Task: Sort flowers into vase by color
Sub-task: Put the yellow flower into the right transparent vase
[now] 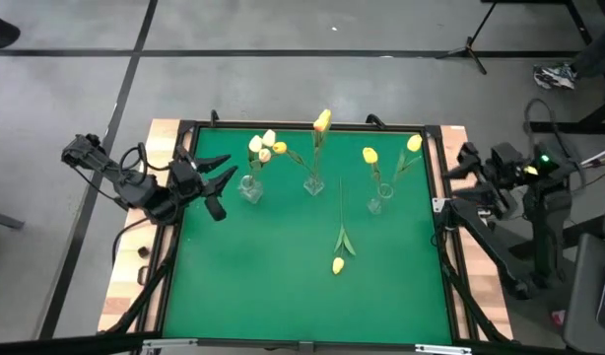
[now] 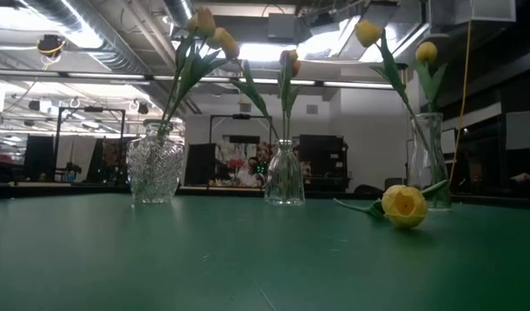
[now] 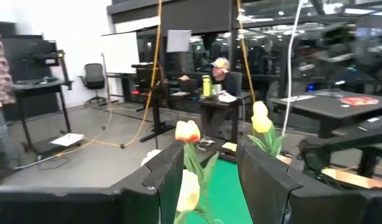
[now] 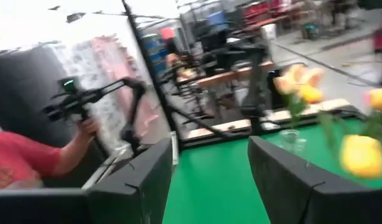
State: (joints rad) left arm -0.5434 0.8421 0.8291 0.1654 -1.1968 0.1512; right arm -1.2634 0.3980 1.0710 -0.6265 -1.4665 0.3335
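Note:
Three glass vases stand in a row on the green mat (image 1: pixel 283 296). The left vase (image 1: pixel 250 189) holds several white and yellow flowers (image 1: pixel 267 148). An orange-yellow flower (image 1: pixel 322 120) stands in the middle vase (image 1: pixel 313 184), and two yellow ones (image 1: pixel 369 155) in the right vase (image 1: pixel 374 204). One yellow flower (image 1: pixel 338 265) lies flat on the mat, its head toward the near edge (image 2: pixel 405 206). My left gripper (image 1: pixel 219 182) stands open at the mat's left edge (image 3: pixel 209 186), my right gripper (image 1: pixel 458 166) open at the right edge (image 4: pixel 209 186). Neither has anything between its fingers.
A black frame (image 1: pixel 436 207) borders the mat, with wooden board outside it. Cables run along the left side (image 1: pixel 135 266). Beyond the table, a person's hand and red sleeve (image 4: pixel 29 162) show in the right wrist view, and a seated person (image 3: pixel 221 71) in the left wrist view.

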